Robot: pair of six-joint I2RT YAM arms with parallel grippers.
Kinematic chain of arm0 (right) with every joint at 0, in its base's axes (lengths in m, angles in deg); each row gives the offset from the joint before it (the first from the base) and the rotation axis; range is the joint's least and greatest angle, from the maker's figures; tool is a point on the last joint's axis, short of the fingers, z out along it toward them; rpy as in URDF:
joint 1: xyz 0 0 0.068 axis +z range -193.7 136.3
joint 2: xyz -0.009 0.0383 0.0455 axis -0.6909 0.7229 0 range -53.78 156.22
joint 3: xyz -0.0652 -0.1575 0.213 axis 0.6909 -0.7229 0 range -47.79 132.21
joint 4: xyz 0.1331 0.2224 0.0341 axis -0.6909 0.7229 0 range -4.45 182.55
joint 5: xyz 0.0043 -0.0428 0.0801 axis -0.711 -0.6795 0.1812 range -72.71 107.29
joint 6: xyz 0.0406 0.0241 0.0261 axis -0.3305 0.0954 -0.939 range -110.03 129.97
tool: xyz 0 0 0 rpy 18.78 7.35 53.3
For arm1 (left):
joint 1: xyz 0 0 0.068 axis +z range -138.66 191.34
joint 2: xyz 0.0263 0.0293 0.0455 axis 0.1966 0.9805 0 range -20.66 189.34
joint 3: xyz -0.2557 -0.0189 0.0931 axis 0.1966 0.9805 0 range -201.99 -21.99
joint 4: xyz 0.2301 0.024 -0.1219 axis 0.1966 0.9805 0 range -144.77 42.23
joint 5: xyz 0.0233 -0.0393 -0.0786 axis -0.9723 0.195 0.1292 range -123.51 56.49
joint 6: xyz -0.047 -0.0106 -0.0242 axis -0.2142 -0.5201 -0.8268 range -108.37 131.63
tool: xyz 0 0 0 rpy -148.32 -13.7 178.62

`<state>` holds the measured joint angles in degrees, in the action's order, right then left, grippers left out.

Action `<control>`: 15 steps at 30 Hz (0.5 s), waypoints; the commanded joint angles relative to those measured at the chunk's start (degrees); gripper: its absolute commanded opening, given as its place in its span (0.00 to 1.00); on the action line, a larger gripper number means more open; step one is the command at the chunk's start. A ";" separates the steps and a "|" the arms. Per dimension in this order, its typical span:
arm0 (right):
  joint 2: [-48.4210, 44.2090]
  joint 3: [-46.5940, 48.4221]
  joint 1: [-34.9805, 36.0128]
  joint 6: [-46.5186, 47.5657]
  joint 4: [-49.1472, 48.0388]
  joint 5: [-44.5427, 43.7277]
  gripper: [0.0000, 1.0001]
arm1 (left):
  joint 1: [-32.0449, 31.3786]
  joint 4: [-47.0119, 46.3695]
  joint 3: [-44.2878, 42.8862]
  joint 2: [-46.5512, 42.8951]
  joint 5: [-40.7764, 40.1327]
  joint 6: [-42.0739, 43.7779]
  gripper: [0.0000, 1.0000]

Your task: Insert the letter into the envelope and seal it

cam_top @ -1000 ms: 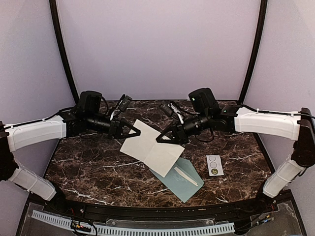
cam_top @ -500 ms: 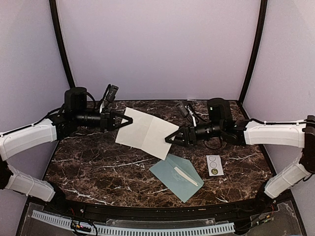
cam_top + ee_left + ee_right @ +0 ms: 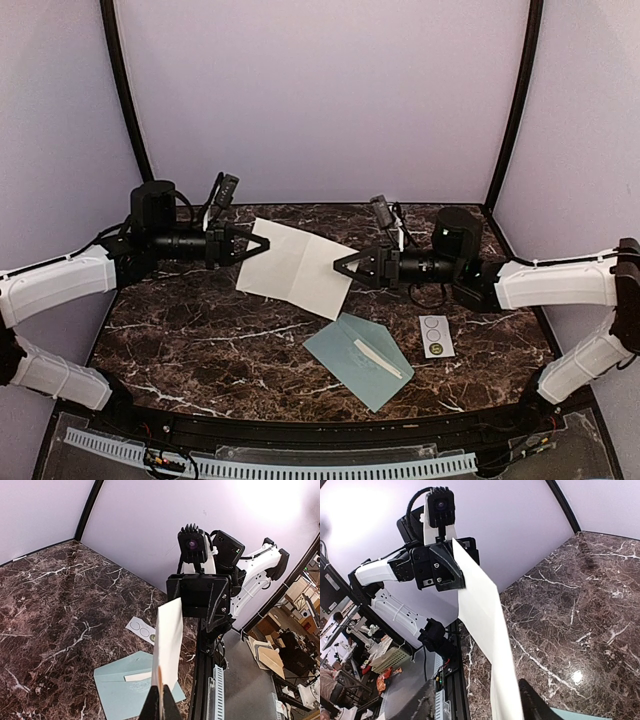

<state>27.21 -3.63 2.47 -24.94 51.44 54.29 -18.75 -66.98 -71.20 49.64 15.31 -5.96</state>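
Here right pincer (image 3: pixel 474 684) cropped, seemingly parted around letter (image 3: pixel 480 615).

Letter (image 3: pixel 482 620) base off-frame (right wrist)

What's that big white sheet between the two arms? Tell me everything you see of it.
The letter is a plain, unmarked off-white paper sheet with a fold crease across its middle. It hangs in the air above the marble table, tilted, pinched at its left corner by the left gripper. Its right edge sits between the open fingers of the right gripper.
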 commanded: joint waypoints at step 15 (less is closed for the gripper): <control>3.08 -0.26 2.96 -4.34 -7.60 -8.94 0.00 | 0.82 -3.53 1.66 -2.27 -1.39 -1.77 0.00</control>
<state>29.66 -4.85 4.85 -28.88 46.02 48.45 -18.38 -68.46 -70.24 49.27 13.78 -7.29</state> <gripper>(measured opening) 0.053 0.005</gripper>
